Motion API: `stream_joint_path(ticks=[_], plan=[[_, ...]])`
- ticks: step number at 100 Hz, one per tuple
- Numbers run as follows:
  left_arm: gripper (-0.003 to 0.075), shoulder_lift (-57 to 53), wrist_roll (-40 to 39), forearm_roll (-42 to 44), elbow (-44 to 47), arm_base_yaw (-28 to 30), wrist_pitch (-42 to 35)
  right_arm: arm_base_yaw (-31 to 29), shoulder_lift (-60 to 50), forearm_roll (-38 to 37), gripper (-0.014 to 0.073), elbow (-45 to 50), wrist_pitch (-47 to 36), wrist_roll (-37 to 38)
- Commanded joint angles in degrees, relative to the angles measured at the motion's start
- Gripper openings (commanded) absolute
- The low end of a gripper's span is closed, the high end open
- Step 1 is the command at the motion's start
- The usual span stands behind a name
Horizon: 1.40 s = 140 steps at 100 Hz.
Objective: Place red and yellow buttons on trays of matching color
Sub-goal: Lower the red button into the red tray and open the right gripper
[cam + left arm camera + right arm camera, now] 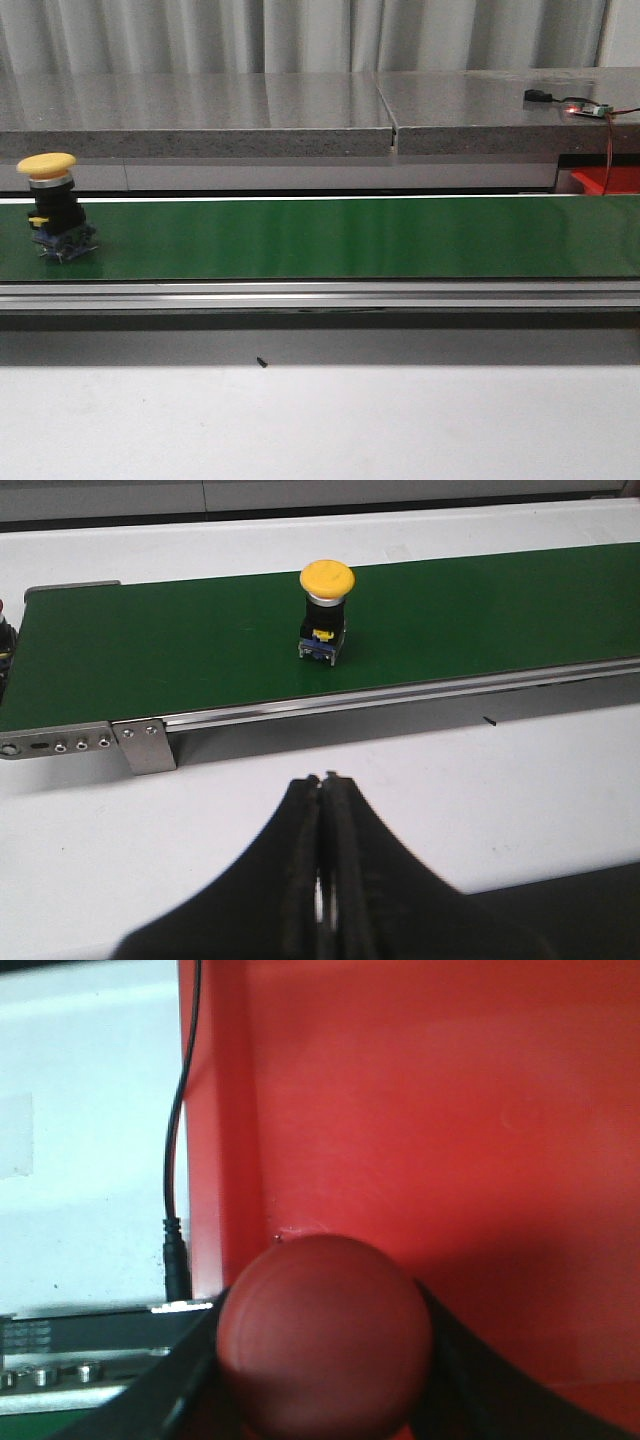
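A yellow button (48, 205) with a black body stands upright on the green conveyor belt (340, 238) at its far left; the left wrist view also shows this yellow button (326, 610). My left gripper (322, 780) is shut and empty over the white table, short of the belt. My right gripper (325, 1360) is shut on a red button (325, 1345), whose round red cap fills the space between the fingers, over the red tray (440, 1120). A corner of the red tray (610, 180) shows at the far right in the front view. No yellow tray is in view.
A black cable (180, 1160) runs along the red tray's outer wall. A small circuit board with a lit red LED (585, 108) lies on the grey shelf behind the belt. A tiny black speck (262, 362) lies on the white table.
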Motion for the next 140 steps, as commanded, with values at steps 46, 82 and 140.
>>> stream_joint_path(ticks=[46,82,140], plan=[[-0.0019,0.63,-0.26,-0.73,-1.31,-0.4,-3.61,-0.35,0.5,1.07,0.0591,-1.43,-0.4,-0.02],[-0.0019,0.63,-0.26,-0.73,-1.31,-0.4,-3.61,-0.28,-8.14,1.2,0.0549,2.6,-5.1,-0.13],[-0.0019,0.63,-0.26,-0.73,-1.31,-0.4,-3.61,13.84,-20.77,1.45,0.0549,8.27,0.49,-1.84]])
